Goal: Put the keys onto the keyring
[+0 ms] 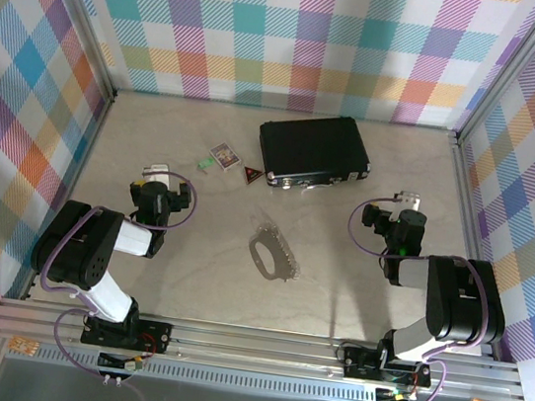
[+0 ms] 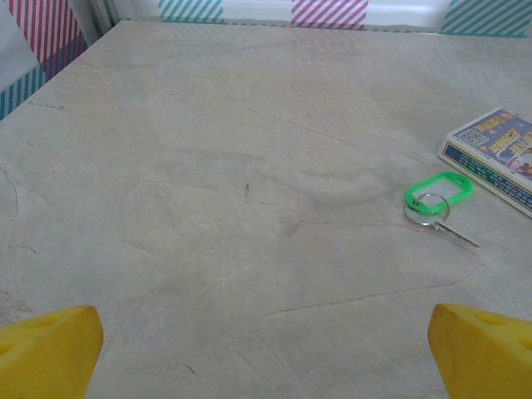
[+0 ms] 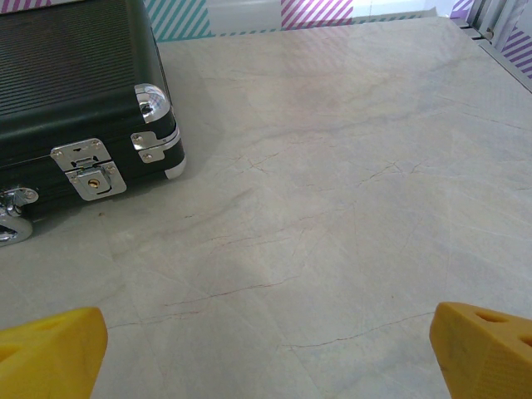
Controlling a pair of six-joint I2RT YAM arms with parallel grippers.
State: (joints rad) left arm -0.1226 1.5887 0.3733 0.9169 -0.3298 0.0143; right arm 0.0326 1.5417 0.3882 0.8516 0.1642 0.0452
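Wide open, empty: left gripper (image 2: 266,353), right gripper (image 3: 266,353). Left should pinch key (image 2: 438,202) by its silver head, toward table (image 1: 187,279) far-left corner, not flat blade.

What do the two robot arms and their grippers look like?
The left arm and right arm are black with white link sections; purple cables loop beside each wrist. The fingertips are bright yellow with small holes; a green light glows on the right arm.

Your left wrist view clips the card box (image 2: 497,155) at its right edge; the right wrist view crops the black case (image 3: 75,79); overhead, the key (image 1: 202,162) is a speck.
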